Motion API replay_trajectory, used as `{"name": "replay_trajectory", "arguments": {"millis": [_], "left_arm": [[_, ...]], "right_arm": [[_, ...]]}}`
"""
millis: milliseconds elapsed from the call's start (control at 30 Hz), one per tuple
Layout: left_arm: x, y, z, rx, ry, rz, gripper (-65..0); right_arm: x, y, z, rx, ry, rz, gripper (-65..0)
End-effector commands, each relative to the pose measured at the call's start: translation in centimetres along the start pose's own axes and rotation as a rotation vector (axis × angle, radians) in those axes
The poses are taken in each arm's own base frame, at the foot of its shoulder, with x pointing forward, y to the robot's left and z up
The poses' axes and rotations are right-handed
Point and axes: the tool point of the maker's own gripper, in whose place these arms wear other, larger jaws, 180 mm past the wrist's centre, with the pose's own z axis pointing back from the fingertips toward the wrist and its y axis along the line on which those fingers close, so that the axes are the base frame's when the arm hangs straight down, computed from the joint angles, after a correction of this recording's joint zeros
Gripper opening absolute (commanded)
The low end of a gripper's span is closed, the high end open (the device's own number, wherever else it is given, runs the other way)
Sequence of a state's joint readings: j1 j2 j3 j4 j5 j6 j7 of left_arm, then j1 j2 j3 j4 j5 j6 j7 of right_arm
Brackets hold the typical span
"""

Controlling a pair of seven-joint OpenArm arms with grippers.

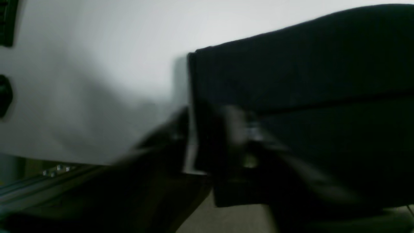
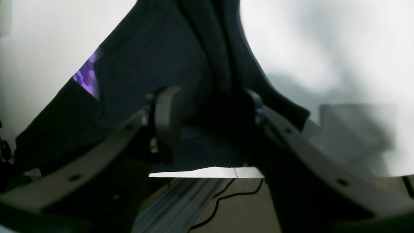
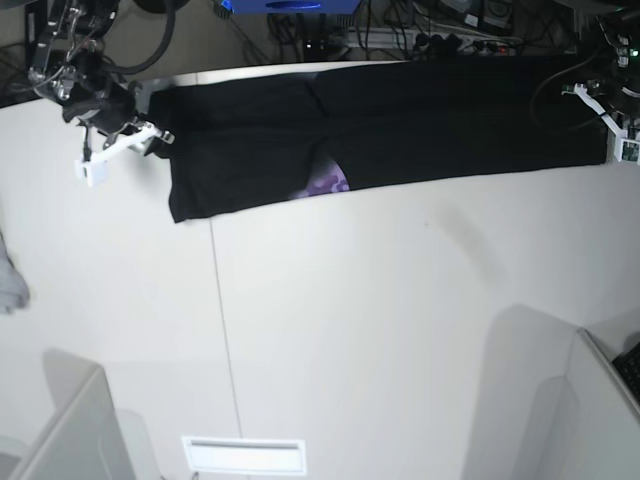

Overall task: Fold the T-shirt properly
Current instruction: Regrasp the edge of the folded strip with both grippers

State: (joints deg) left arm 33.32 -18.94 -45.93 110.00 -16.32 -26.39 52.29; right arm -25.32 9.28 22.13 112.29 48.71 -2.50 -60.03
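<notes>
T-shirt (image 3: 400,125) lies as a long black band along the far edge of the table (image 3: 380,330), purple print peeking mid-hem. Right gripper (image 2: 210,129) jaws spread, cloth between them, not clamped. Left gripper (image 3: 610,120) at the opposite end; state unclear, blurred.

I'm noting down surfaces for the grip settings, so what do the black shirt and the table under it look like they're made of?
The T-shirt looks like soft matte knit cloth: it drapes in folds and creases in the right wrist view, with a purple print peeking out. The table looks like a smooth, hard, off-white board, probably laminate or painted, with a faint sheen and a thin seam line; the exact material can't be told.
</notes>
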Motion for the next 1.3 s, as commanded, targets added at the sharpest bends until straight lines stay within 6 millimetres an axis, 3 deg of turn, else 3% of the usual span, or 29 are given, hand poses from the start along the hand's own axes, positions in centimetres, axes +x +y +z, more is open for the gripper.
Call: {"name": "replay_trajectory", "arguments": {"millis": [0,100,167,200,267,333,467,567,733,900,1000,1167,1267], "left_arm": [[0.8,1.5,0.6,0.045,-0.025,-0.007,-34.9],[0.7,2.2,1.0,0.069,-0.033,0.013,-22.1],[0.7,2.2,1.0,0.067,-0.033,0.015,-22.7],[0.5,1.9,1.0,0.062,-0.030,0.022,-26.2],[-0.1,1.5,0.8,0.053,-0.020,0.044,-41.5],[-0.3,0.9,0.2,0.046,-0.019,0.082,-65.0],[-2.6,0.1,-2.0,0.011,0.043,0.163,-65.0],[-3.9,-1.9,-3.9,-0.053,0.095,0.180,-65.0],[-3.8,-3.8,-6.4,-0.110,0.086,0.224,-65.0],[-2.0,-6.5,-9.6,-0.189,0.088,0.272,-65.0],[0.2,-7.6,-11.0,-0.224,0.063,0.294,-65.0],[4.6,-9.0,-11.8,-0.264,-0.004,0.268,-65.0],[6.7,-9.1,-11.9,-0.271,-0.042,0.267,-65.0]], "right_arm": [[0.9,0.3,0.5,0.012,-0.032,0.017,-38.7],[1.3,0.8,0.4,0.022,-0.056,0.026,-42.2],[1.3,1.9,0.3,0.047,-0.066,0.049,-46.8],[0.9,2.8,-0.1,0.069,-0.051,0.072,-51.6],[0.1,4.5,-0.9,0.110,-0.032,0.101,-65.0],[-0.6,5.9,-1.5,0.146,-0.020,0.121,-65.0],[-1.5,6.9,-3.0,0.170,0.020,0.127,-65.0],[-1.5,5.3,-4.0,0.094,0.027,0.155,-65.0],[-0.9,3.2,-5.7,0.018,0.044,0.154,-65.0],[-0.2,1.2,-8.1,-0.022,0.069,0.099,-65.0],[1.0,0.4,-9.2,-0.039,0.020,0.070,-65.0],[2.8,-0.4,-10.3,-0.082,-0.010,0.004,-65.0],[4.3,-0.8,-10.0,-0.089,-0.042,-0.004,-65.0]]}}
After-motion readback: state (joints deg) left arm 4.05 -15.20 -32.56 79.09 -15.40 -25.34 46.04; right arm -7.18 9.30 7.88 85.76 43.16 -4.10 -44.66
